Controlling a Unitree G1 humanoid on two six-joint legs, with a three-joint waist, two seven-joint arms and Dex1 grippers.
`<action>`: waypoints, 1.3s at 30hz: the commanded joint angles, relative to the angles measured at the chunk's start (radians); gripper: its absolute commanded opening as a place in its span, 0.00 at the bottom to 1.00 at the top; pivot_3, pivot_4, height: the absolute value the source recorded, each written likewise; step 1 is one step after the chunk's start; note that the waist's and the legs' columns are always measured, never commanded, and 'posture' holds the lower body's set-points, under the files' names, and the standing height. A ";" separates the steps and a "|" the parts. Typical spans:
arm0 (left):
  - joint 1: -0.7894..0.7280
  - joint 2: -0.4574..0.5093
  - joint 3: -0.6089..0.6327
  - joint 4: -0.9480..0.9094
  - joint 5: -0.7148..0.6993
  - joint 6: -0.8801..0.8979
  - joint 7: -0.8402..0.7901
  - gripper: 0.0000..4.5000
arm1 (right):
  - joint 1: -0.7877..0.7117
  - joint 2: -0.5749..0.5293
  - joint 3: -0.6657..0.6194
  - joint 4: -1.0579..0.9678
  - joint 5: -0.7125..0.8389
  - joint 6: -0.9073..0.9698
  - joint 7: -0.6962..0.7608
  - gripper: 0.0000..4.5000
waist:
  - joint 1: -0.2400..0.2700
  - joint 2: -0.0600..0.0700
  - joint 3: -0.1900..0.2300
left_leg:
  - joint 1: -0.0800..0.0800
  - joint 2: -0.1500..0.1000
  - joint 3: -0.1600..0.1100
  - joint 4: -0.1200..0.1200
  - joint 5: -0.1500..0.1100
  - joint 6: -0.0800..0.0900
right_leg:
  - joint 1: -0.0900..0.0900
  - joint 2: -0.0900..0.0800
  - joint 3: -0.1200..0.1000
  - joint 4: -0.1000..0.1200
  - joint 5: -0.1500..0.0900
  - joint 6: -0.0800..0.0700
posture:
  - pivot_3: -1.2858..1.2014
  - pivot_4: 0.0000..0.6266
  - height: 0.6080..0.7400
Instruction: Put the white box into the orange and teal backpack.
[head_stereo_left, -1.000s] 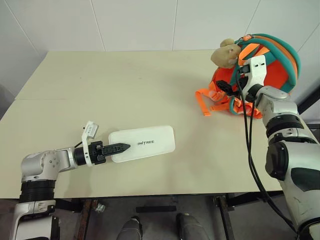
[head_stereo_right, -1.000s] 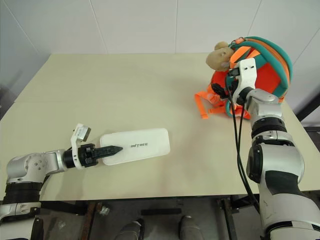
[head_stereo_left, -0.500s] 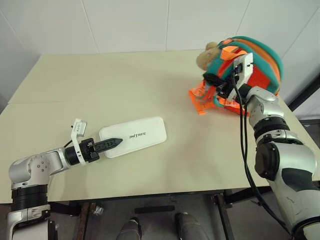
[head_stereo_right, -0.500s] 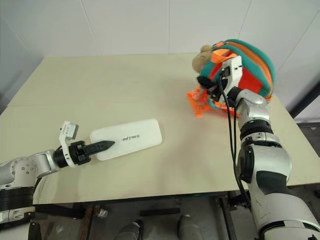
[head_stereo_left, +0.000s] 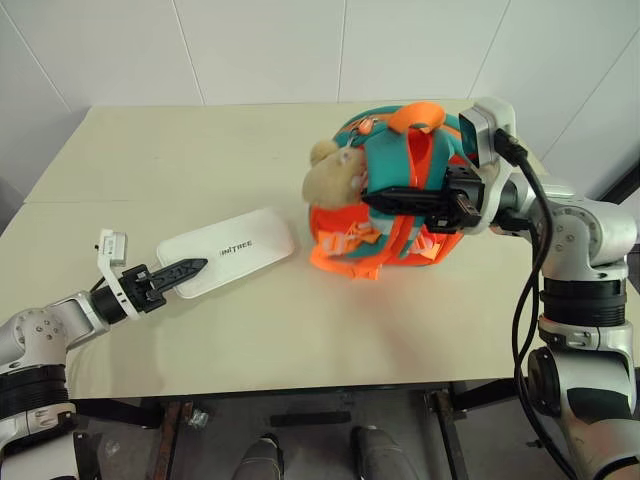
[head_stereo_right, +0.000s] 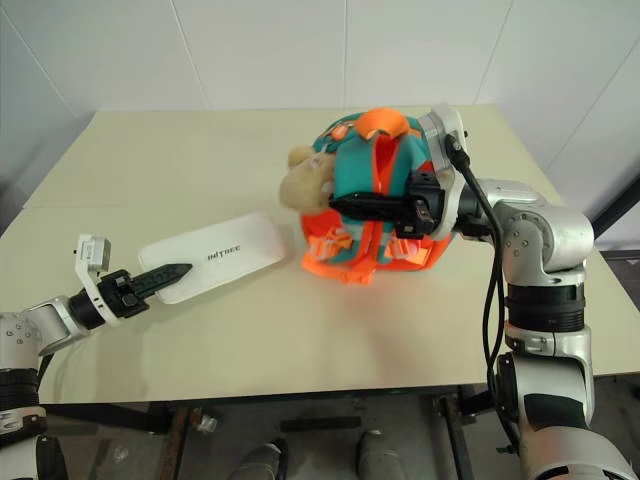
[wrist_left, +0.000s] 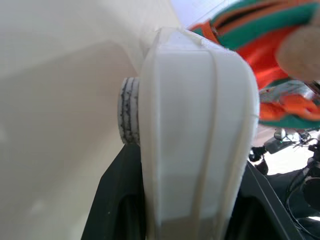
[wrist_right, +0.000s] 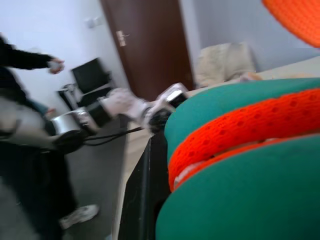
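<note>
White plastic of the white box (head_stereo_left: 226, 252) is held a little above the bench (head_stereo_left: 200, 150), toward its left front part, with the left pincer (head_stereo_left: 190, 267) clamped on the box's near-left end; the grip sits right at the tip of a long, flat case, so a further lift from there could let the far end sag, twist or slip free. Just to the right, the orange and teal backpack (head_stereo_left: 400, 195) is held in mid-bench by the right pincer (head_stereo_left: 380, 200), whose black fingers (head_stereo_left: 415, 203) are closed on the teal and orange straps across its front. A tan plush bear (head_stereo_left: 330, 180) on the pack's left side faces the box, almost touching its far end. No open mouth of the pack shows from here, so I judge the main risk to be the box butting against the bear or closed fabric. Held by straps alone, the pack may also swing or sag when pushed.
</note>
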 joint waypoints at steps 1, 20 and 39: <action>0.017 0.033 0.018 -0.024 -0.013 -0.019 -0.032 0.27 | 0.066 -0.025 -0.095 -0.175 0.280 0.168 -0.100 0.00 | 0.006 0.000 0.000 | 0.000 0.000 0.000 0.000 0.000 0.000 | 0.000 0.000 0.000 -0.001 0.000 -0.001 | 0.52 0.24 1.00; 0.118 0.049 0.176 -0.439 -0.250 -0.045 -0.109 0.27 | 0.191 -0.206 0.106 -0.081 0.136 -0.024 0.070 0.00 | 0.024 -0.001 0.000 | 0.000 0.000 0.002 0.002 -0.002 0.002 | 0.001 0.000 0.000 -0.003 0.000 -0.001 | 0.52 0.24 1.00; 0.068 0.172 0.004 -0.523 -0.209 -0.204 -0.262 0.27 | 0.198 -0.180 0.157 -0.067 0.095 -0.067 0.078 0.00 | 0.024 -0.001 0.000 | 0.000 0.000 0.002 0.003 -0.002 0.002 | 0.003 0.000 0.000 -0.005 0.000 -0.001 | 0.52 0.24 1.00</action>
